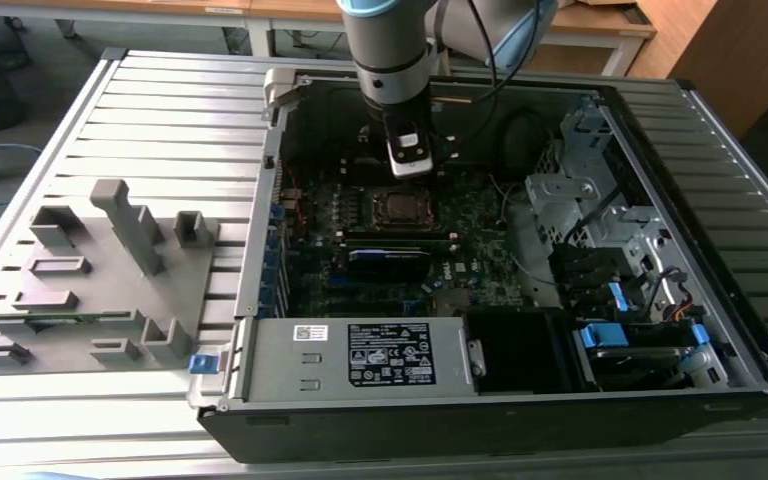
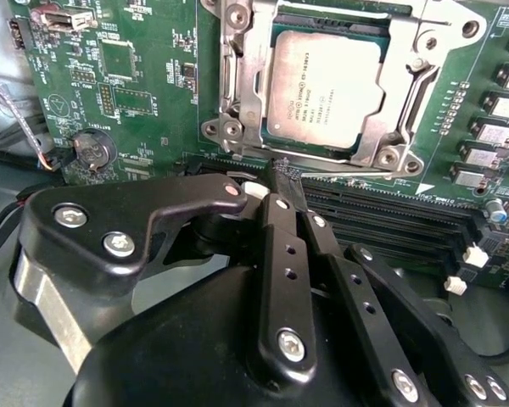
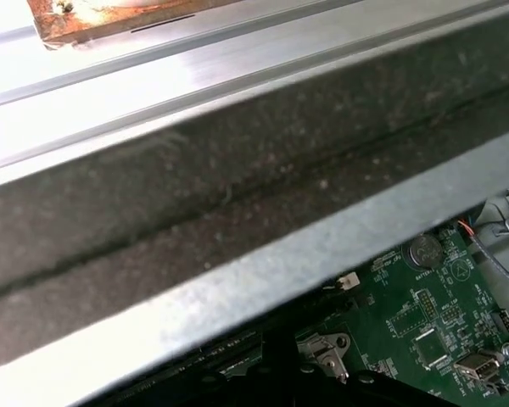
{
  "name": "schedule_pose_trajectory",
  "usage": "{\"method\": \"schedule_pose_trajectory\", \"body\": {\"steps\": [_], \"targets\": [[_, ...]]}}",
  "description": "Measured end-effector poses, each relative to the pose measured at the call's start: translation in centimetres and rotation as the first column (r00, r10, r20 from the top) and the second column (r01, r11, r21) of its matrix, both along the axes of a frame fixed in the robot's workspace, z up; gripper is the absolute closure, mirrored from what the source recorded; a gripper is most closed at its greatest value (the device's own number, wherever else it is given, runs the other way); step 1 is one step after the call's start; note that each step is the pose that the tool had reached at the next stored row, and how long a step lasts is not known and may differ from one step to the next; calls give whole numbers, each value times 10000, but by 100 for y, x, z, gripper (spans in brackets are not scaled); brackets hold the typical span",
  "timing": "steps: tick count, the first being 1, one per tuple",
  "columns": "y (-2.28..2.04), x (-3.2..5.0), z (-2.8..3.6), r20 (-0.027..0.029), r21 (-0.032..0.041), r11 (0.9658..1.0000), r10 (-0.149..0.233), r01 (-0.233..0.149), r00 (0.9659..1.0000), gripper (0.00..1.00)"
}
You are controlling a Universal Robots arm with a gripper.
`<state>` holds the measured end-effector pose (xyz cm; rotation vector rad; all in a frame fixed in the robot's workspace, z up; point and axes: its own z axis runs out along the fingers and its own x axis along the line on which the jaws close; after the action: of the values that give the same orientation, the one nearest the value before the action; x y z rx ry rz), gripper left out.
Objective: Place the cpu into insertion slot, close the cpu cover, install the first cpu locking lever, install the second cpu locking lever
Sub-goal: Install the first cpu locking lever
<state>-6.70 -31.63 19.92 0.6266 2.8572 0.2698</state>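
Cpu (image 2: 322, 85): dull brushed metal top, matt grey w/ faint sheen. Cpu cover (image 2: 237, 85): bare silver metal, smooth, semi-glossy, w/ shiny screw heads. Gripper (image 2: 287, 188): black matt plastic-looking links, bright steel screws. Motherboard (image 2: 136, 76): glossy green lacquered board. Computer case (image 1: 704, 250): unpainted sheet metal, satin grey. Table (image 1: 157, 110): ribbed aluminium, light matt finish. Fixture block (image 1: 104, 280): grey matt plastic.

Even overhead light, glare on case rail (image 3: 153, 76) — near end effector (image 2: 287, 182) blurred.
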Motion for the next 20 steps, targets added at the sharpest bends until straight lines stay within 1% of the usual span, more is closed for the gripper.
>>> {"method": "schedule_pose_trajectory", "body": {"steps": [9,17,20], "targets": [[24,1,2,0,4,10000,0,0,10000,90],[30,14,1,0,20,10000,0,0,10000,90],[31,20,-1,1,21,10000,-61,61,10000,90]]}}
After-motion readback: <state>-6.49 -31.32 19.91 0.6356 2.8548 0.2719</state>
